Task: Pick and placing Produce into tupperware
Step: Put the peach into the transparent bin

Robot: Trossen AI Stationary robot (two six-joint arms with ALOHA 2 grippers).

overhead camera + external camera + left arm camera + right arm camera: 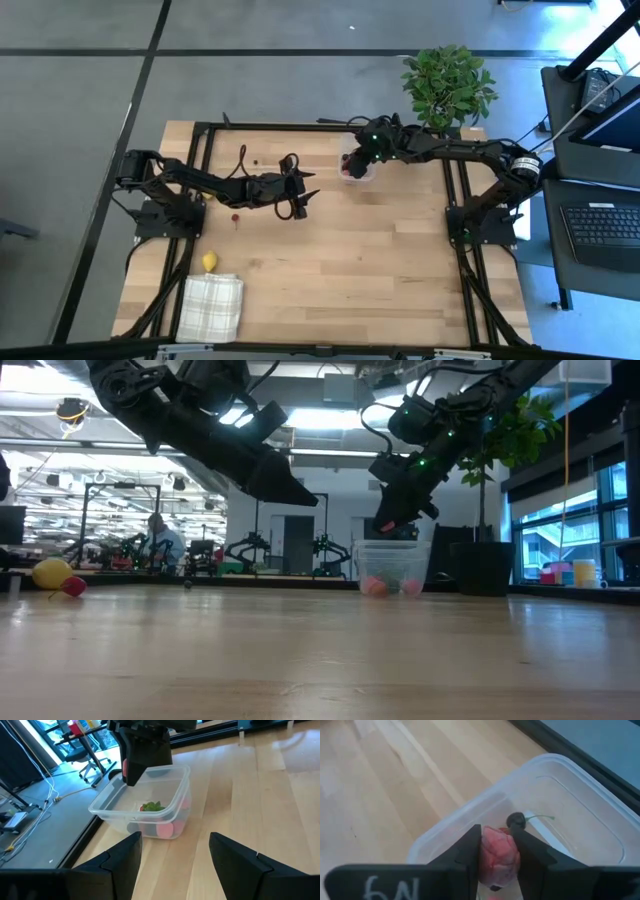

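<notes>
The clear tupperware [357,170] stands on the table at the far middle; it also shows in the low view [392,568] and the left wrist view [145,802]. Inside lie a leafy red strawberry piece [151,807], pink pieces [162,829] and a dark berry with a green stem [516,820]. My right gripper [358,158] hangs over the box's rim, shut on a red fruit piece [497,857]. My left gripper [300,196] is open and empty, raised at the table's middle, pointing at the box. A yellow lemon [209,262], a red piece [235,215] and a dark berry [254,163] lie on the left side. My right gripper pinches the red fruit piece by its two sides [485,855] between its two fingers [530,852]. The fingers slant down from above over the box's near wall [470,820]. The piece is lifted clear, above the box's rim.
A white checked cloth [211,305] lies at the near left corner beside the lemon. A black pot with a green plant [447,85] stands behind the table's far right. Black frame rails [195,200] run along both sides. Bare wood spreads over the near middle.
</notes>
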